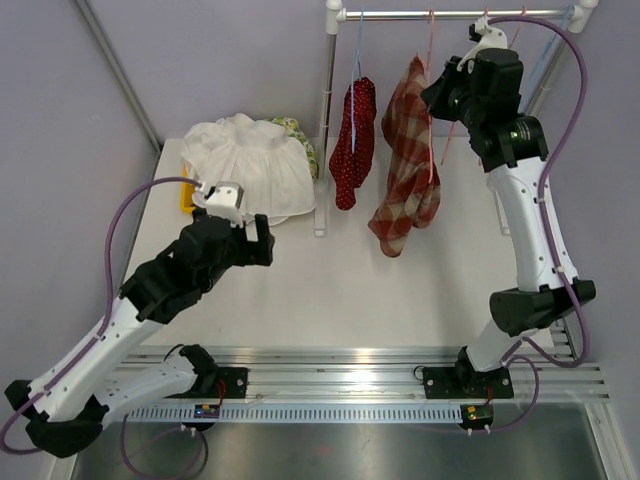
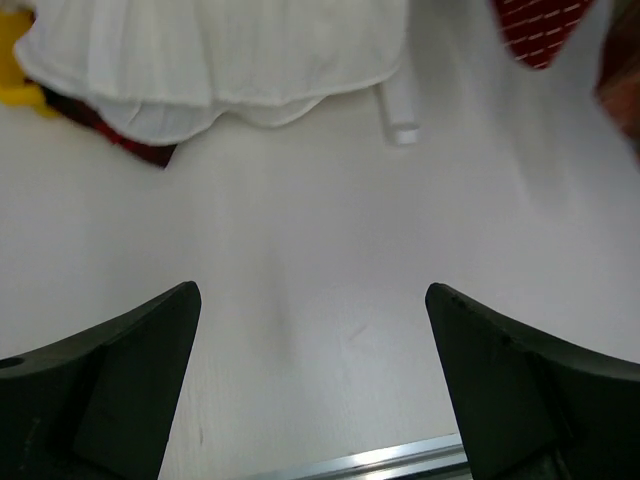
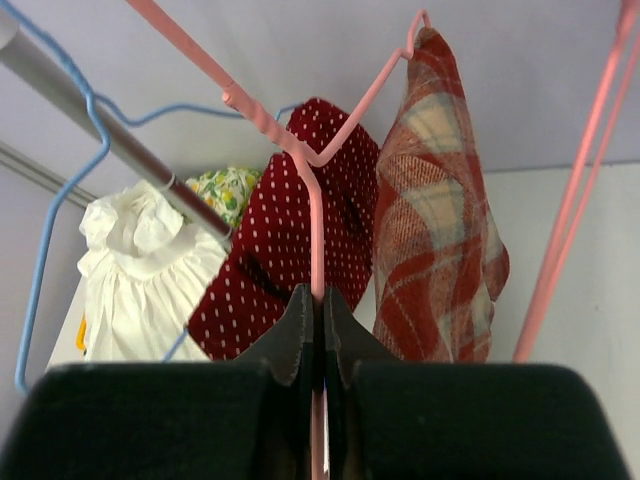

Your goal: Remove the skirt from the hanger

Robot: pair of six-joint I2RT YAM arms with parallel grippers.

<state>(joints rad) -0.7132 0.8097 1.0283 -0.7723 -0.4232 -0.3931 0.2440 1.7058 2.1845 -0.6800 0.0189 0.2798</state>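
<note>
The task was not yet done: the plaid skirt [image 1: 408, 160] hung from the hooked end of one arm of the pink hanger [image 3: 262, 118] and drooped toward the table [image 1: 350, 290], though whether its hem touched could not be told. It was just beside the polka-dot garment [image 1: 352, 140] on its blue hanger [image 3: 60, 200]. The right gripper [image 3: 317, 300] was up by the rail [image 1: 420, 14], pinched tight on the pink hanger's wire with no gap showing. The left gripper [image 2: 312, 295] was moving well above bare tabletop, spread wide and holding nothing. What was left, by my reading, was to draw the cloth off that hooked end. Room looked tight on the skirt's left, where the polka-dot garment and the rack post [image 1: 328, 120] stood close; the table before the skirt lay open, the white garment pile [image 1: 250, 165] well off to the left
</note>
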